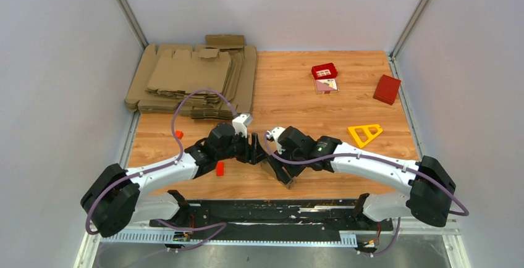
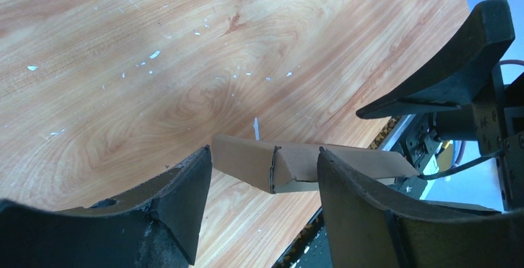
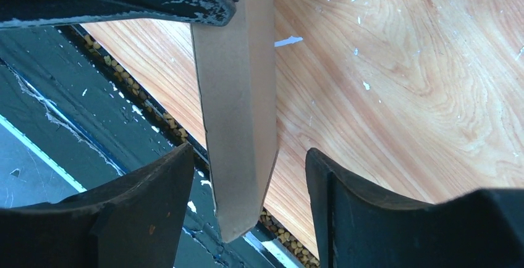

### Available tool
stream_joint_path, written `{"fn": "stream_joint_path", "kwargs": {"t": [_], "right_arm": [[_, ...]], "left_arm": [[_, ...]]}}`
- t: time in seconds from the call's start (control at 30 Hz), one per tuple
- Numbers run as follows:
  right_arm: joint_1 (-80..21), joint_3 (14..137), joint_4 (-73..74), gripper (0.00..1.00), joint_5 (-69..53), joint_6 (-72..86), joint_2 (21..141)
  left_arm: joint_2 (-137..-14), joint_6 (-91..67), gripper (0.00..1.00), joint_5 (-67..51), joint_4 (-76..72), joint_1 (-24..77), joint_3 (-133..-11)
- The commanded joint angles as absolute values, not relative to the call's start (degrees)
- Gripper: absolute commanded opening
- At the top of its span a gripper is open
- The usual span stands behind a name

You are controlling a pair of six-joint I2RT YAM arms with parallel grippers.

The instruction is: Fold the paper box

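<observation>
At the far left corner of the worktop (image 1: 290,95) lies a big pile of flat cardboard blanks (image 1: 191,76), spilling a little over the left edge. Nearer, towards the left edge, a small orange piece (image 1: 178,134) sits on the wood, and a second orange piece (image 1: 219,168) lies close under the left arm (image 1: 167,169).

The left gripper (image 2: 264,157) is low over the worktop, close to the middle of the near edge. Its claw is spread open, and the paper box (image 3: 238,113) lies across the gap just beyond its fingertips. It looks clear of the left-hand finger, though the view is too tight to be sure it touches neither one.

The paper box is a narrow, partly folded brown strip. It stands between the two grippers at the middle of the near edge, with one end just short of that edge.

The right gripper (image 3: 248,157) faces the left one from the other side. Its claw is open too: the strip passes between its fingers (image 3: 154,200) with daylight on both sides, so nothing is clamped.

Further right, near the far edge, sits a small red tray (image 1: 324,70) with a pale card (image 1: 326,85) just in front of it. A yellow triangle frame (image 1: 364,133) lies towards the right edge, and a red box (image 1: 387,89) rests by that edge, nearer the far right corner.
</observation>
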State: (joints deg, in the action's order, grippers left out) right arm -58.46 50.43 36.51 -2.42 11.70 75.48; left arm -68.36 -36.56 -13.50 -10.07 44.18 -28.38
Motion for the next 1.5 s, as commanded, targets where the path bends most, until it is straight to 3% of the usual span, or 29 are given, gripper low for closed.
{"fn": "stream_joint_path", "kwargs": {"t": [0.0,0.13,0.33,0.63,0.8,0.93,1.33,1.47], "right_arm": [[-58.62,49.92,37.38,0.68,-2.17,11.58,72.68],[-58.61,49.16,37.62,0.8,-3.0,12.64,70.49],[-58.57,49.16,40.56,1.0,-2.99,15.27,69.63],[-58.62,46.4,43.83,0.99,-0.5,22.16,67.92],[-58.6,44.67,44.18,0.96,2.83,24.96,66.17],[-58.24,44.37,44.33,0.92,5.53,26.22,64.85],[-55.66,43.62,41.09,0.88,8.3,25.79,63.96],[-55.59,44.5,40.45,0.87,8.3,25.07,64.12]], "left_arm": [[-65.2,-33.57,0.74,-15.53,-7.51,43.38,-31.23],[-63.06,-31.14,0.82,-18.87,-8.02,41.47,-32.48],[-66.77,-29.39,0.81,-24.23,-10.96,41.35,-35.13],[-73.89,-20.64,0.81,-32.8,-22.12,41.25,-35.81],[-83.32,-22.2,0.72,-42.76,-25.33,41.24,-38.98],[-85.63,-22.16,0.71,-44.04,-23.1,41.29,-39.34],[-81.76,-23.01,0.72,-46.01,-24.21,41.33,-34.02],[-78.62,-20.24,0.71,-41.78,-20.46,41.44,-32.73]]}}
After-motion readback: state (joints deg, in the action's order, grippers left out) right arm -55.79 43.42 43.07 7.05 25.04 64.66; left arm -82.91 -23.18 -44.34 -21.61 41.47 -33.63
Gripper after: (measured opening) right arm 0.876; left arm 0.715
